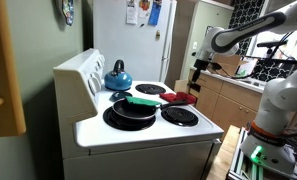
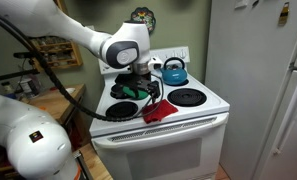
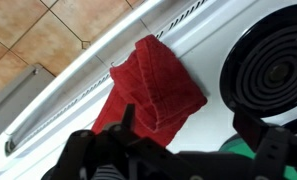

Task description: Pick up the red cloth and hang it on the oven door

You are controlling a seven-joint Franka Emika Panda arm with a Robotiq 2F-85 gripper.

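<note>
The red cloth point(image 3: 148, 85) lies crumpled on the white stovetop at its front edge, beside a black burner point(image 3: 273, 65). It shows in both exterior views point(image 1: 181, 98) point(image 2: 155, 111). My gripper point(image 3: 188, 125) is open and empty, and hovers just above the cloth with one finger over the cloth's edge. It also shows in both exterior views point(image 1: 198, 72) point(image 2: 151, 90). The oven door handle point(image 3: 68, 100) runs along the stove front just below the cloth, and also appears in an exterior view point(image 2: 163, 128).
A black pan point(image 1: 133, 108) with a green utensil point(image 2: 131, 90) sits on a back burner. A blue kettle point(image 1: 118, 75) point(image 2: 173, 71) stands on a back burner. A white fridge point(image 2: 258, 80) is beside the stove. Counter and cabinets point(image 1: 228, 95) are beyond it.
</note>
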